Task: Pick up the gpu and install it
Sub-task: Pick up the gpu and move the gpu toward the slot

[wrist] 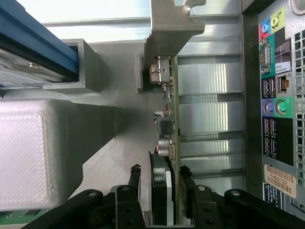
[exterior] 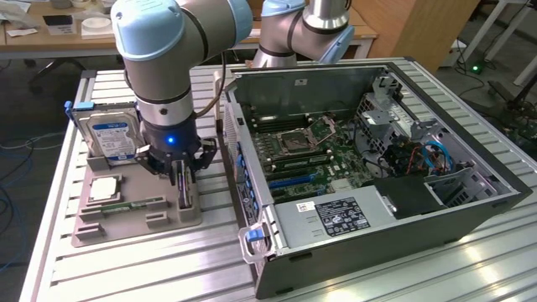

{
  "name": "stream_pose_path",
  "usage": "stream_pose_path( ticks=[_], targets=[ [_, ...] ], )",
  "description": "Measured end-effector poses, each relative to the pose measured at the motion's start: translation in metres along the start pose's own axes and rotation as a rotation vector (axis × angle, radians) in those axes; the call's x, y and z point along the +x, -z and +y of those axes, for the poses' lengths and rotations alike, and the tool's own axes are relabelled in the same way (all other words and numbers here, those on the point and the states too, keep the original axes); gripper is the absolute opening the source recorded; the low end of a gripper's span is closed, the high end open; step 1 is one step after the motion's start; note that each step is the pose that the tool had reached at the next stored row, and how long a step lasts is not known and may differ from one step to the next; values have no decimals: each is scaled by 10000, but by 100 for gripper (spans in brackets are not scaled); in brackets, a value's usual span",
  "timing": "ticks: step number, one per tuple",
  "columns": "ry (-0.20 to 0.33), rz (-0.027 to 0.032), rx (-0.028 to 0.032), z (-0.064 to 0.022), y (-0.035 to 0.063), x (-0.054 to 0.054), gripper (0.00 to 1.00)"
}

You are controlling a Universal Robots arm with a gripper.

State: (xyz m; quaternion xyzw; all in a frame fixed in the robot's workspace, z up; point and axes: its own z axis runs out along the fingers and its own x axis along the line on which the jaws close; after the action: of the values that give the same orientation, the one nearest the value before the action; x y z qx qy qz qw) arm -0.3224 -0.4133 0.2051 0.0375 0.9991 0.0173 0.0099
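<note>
From where I stand, the work sits on a ribbed aluminium table (exterior: 126, 264) in a lab, with a cluttered desk (exterior: 50, 38) in the upper left of the frame, a wooden cabinet (exterior: 419, 25) in the upper right, and loose cables on the dark floor at the left edge. A grey tray (exterior: 92, 233) lies in the lower left of the exterior view. It carries an upright hard drive (exterior: 113, 139), a square CPU (exterior: 102, 189) and a memory stick (exterior: 134, 204). Just beside it, on the exterior view's right, an open computer case (exterior: 470, 214) lies on its side with its motherboard (exterior: 310, 157) and power supply (exterior: 336, 217) exposed. The exterior view gives that whole layout and the arm reaching straight down to the tray. The wrist view gives the close detail instead: the card's green board edge, its silver bracket (wrist: 167, 24) seated in the tray's slot, and the coloured ports (wrist: 276, 95) on the back of the case. The gpu (exterior: 186, 202) stands on edge in the slot along the side of the tray nearest the case. The gripper (exterior: 185, 185) is lowered over it. In the wrist view its black fingers (wrist: 135, 179) straddle the card, one on each face. The jaws are spread, with a slim gap on the fan side, while the other finger sits just beside the board, and I cannot tell if it touches.
</note>
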Motion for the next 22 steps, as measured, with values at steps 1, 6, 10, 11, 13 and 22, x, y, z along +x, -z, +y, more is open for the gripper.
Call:
stream_pose_path(
  ticks=[1,6,10,11,13,22],
  targets=[
    [1,1,1,0,0,0,45],
    [1,1,1,0,0,0,36],
    [1,1,1,0,-1,-2,36],
    [1,1,1,0,-1,-2,36],
    [1,2,2,0,-1,-2,29],
    [1,1,1,0,-3,-3,28]
  ],
)
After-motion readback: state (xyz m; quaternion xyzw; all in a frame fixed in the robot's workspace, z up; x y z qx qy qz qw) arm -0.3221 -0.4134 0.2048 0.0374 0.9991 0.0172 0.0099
